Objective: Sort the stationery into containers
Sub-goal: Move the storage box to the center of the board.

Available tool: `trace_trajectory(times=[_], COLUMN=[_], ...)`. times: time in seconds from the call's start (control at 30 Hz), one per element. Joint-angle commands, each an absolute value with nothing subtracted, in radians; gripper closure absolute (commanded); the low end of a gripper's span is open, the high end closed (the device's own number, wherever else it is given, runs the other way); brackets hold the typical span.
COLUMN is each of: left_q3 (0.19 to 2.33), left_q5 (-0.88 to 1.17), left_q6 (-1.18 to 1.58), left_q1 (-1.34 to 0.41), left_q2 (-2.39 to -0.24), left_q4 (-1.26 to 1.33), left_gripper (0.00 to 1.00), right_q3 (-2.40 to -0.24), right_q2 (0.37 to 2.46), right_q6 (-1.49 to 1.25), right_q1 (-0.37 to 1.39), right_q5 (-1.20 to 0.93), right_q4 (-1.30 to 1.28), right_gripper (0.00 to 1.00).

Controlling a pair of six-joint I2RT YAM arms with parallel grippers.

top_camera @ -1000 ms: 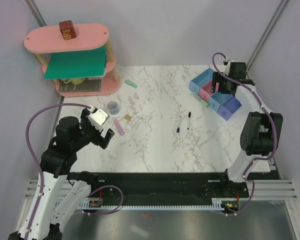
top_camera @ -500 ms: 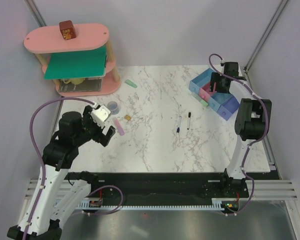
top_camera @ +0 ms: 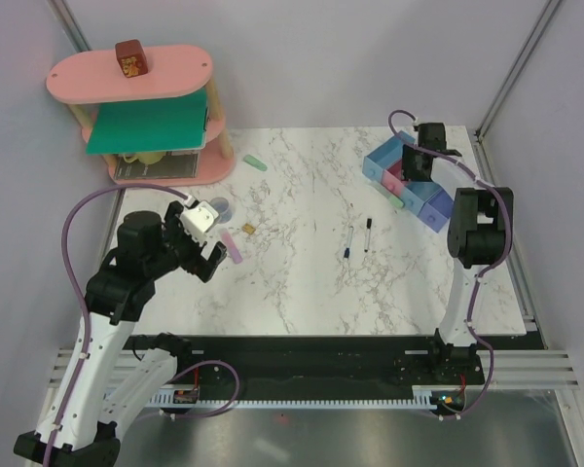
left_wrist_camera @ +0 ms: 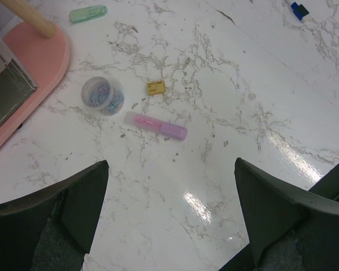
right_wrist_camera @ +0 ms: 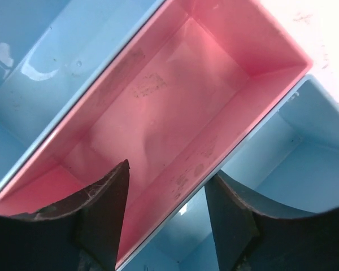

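My left hand [left_wrist_camera: 169, 169] gapes over one flat lilac bar [left_wrist_camera: 156, 126], one round translucent tub [left_wrist_camera: 102, 95] and one tan chip [left_wrist_camera: 155, 87] at the marble tabletop's [top_camera: 302, 282] nine o'clock. My right hand [right_wrist_camera: 166, 172], open and empty, is down astride a wall of the glossy pink bin [right_wrist_camera: 214, 73], one of four bins [top_camera: 382, 163] at two o'clock.

Right gripper [right_wrist_camera: 166, 178] has come down astride a wall of the pink bin and shifted the row of bins [top_camera: 378, 161] left, jaws narrower, arm folded more upright. Left gripper [left_wrist_camera: 170, 169] has edged slightly toward the bins.
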State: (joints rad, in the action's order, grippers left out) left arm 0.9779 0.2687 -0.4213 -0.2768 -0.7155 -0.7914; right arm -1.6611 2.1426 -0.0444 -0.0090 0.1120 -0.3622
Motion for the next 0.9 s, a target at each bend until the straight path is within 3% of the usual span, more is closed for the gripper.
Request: trace_trajectory(times=[0.0,0.87], left_q3=[1.026,1.063], left_q5=[0.293,0.307], left_q6=[-0.456,-0.451], left_q1=[-0.276,-0.276], left_q2=[-0.718,-0.69], left_q4=[-0.778,-0.778], left_gripper=[0.0,0.0], right_q3=[-1.597,-1.22], right_q2=[2.096,1.821], right_q6=[-0.028,0.04], right_q1=[0.04,0.304], right_q5=[0.129,0.135], right_q4=[-0.322,-0.287], right_gripper=[0.43,0.49])
